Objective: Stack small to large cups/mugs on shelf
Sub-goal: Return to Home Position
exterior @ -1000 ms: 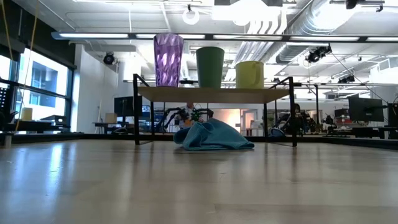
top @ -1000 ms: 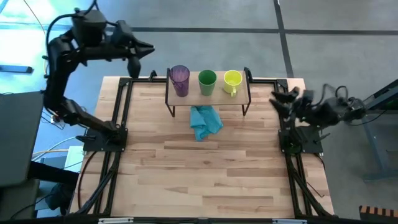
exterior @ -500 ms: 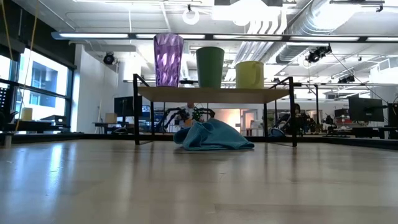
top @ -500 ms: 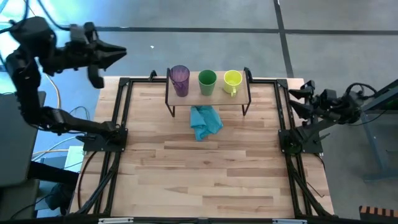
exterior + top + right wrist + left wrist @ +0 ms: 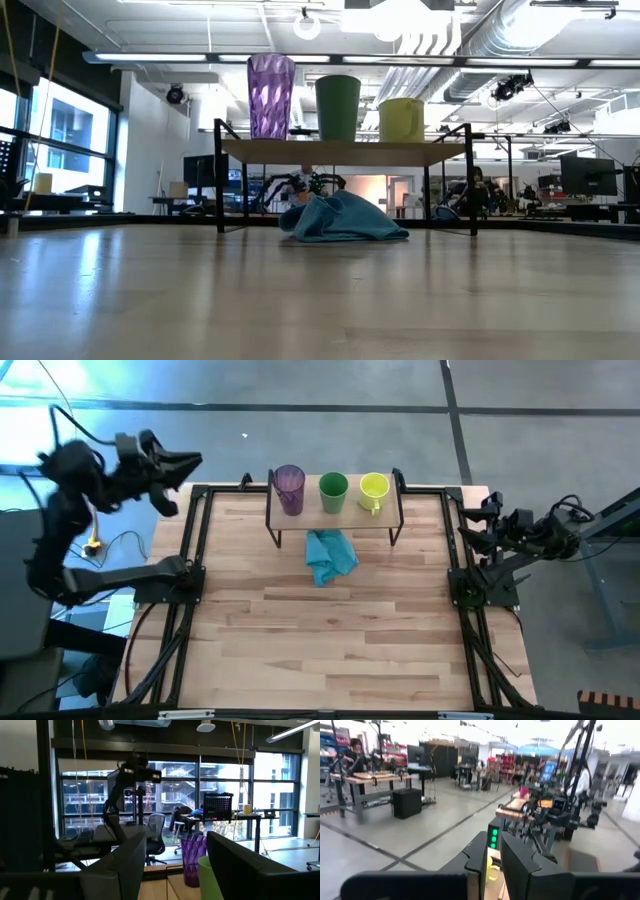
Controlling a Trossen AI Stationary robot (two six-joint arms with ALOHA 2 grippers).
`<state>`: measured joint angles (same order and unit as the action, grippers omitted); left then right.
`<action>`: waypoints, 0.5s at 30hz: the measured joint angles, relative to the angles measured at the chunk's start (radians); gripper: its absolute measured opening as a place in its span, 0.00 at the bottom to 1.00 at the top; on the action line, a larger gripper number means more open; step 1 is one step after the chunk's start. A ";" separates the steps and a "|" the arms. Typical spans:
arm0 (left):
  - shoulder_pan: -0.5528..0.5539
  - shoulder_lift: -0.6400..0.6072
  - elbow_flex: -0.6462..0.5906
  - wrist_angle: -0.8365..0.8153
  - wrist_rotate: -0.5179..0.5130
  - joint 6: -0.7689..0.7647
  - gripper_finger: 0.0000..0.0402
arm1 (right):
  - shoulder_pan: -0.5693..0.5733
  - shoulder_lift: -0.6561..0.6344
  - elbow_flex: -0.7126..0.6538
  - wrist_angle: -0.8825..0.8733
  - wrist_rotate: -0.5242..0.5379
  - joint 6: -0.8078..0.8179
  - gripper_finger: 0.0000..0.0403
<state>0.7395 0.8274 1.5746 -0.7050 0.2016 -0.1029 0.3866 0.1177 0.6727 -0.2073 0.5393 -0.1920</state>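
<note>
The left pincer (image 5: 195, 458), nearly pressed together on nothing, has swung out past the counter's (image 5: 330, 630) far-left corner, and the spread right pincer (image 5: 473, 520) has pulled back right, so the purple tumbler (image 5: 289, 488), green cup (image 5: 333, 490) and yellow-green mug (image 5: 374, 490) stand alone on the far shelf (image 5: 350, 520) and the placing looks done.

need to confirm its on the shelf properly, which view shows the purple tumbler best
The low view: the purple tumbler shows full height, upright on the shelf, beside the green cup. The high view gives mainly its rim from above. The right wrist view shows it partly behind the green cup. The left wrist view misses it.
</note>
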 joint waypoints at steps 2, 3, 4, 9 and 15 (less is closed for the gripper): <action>0.000 -0.076 -0.164 0.127 -0.005 -0.021 0.10 | 0.000 0.000 0.000 0.000 0.000 0.000 0.49; 0.000 -0.113 -0.245 0.190 -0.012 -0.031 0.10 | 0.000 0.000 0.000 0.000 0.000 0.000 0.49; 0.000 -0.147 -0.320 0.248 -0.023 -0.040 0.10 | 0.000 0.000 0.000 0.000 0.000 0.000 0.49; 0.000 -0.291 -0.616 0.451 -0.120 -0.094 0.10 | 0.000 0.000 0.000 -0.001 0.000 0.000 0.49; -0.001 -0.390 -0.826 0.532 -0.168 -0.146 0.10 | 0.000 0.000 0.000 -0.018 -0.001 0.010 0.49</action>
<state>0.7387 0.4371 0.7488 -0.1727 0.0337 -0.2492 0.3866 0.1177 0.6727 -0.2249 0.5385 -0.1824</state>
